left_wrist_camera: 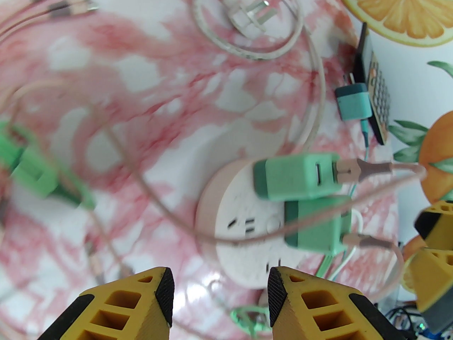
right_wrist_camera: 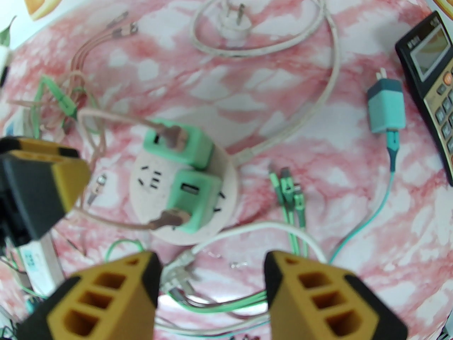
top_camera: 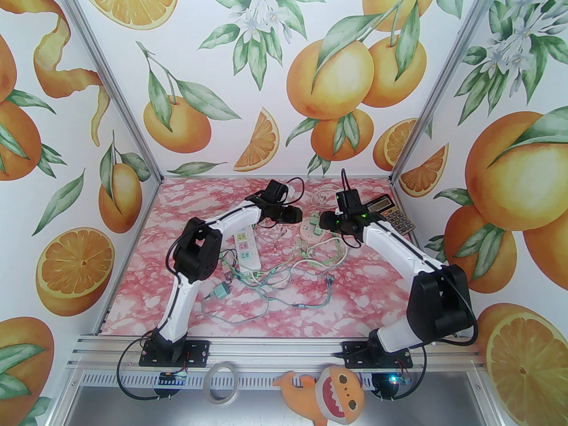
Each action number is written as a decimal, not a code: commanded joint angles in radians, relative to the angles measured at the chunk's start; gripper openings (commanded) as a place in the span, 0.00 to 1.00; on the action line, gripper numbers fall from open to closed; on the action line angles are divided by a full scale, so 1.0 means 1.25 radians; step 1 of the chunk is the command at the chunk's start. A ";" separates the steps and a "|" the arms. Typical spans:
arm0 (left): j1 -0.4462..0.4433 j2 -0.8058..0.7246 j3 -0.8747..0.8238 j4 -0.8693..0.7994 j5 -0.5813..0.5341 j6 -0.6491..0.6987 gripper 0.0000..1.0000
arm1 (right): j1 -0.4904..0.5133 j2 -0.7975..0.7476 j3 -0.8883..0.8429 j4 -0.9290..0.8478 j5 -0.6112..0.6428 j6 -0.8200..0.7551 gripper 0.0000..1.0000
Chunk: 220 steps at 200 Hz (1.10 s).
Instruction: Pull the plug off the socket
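Two green plugs seated in round socket; left gripper, right gripper wide apart, empty.

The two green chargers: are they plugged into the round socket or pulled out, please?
Plugged in. The far green charger and the near green charger both sit flush on the round socket.

Calculator at table's far right edge, teal charger just beside it; plush toy, tape roll at front rail.

Mint-green plugs (darker grn ends), pale pink socket, pink-white marble tbl
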 commanded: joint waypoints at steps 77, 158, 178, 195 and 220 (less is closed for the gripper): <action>-0.036 0.083 0.035 -0.023 0.032 0.004 0.45 | -0.020 0.040 0.014 -0.009 -0.025 0.044 0.51; -0.039 0.073 0.008 -0.006 0.037 -0.012 0.43 | -0.025 0.200 0.203 -0.112 -0.065 0.114 0.52; -0.040 0.070 0.007 -0.003 0.039 -0.015 0.43 | -0.025 0.231 0.229 -0.129 -0.085 0.128 0.52; -0.040 0.070 0.005 0.000 0.039 -0.018 0.43 | -0.025 0.243 0.240 -0.138 -0.097 0.132 0.52; -0.040 0.071 0.006 0.003 0.041 -0.024 0.43 | -0.021 0.259 0.261 -0.175 -0.107 0.137 0.54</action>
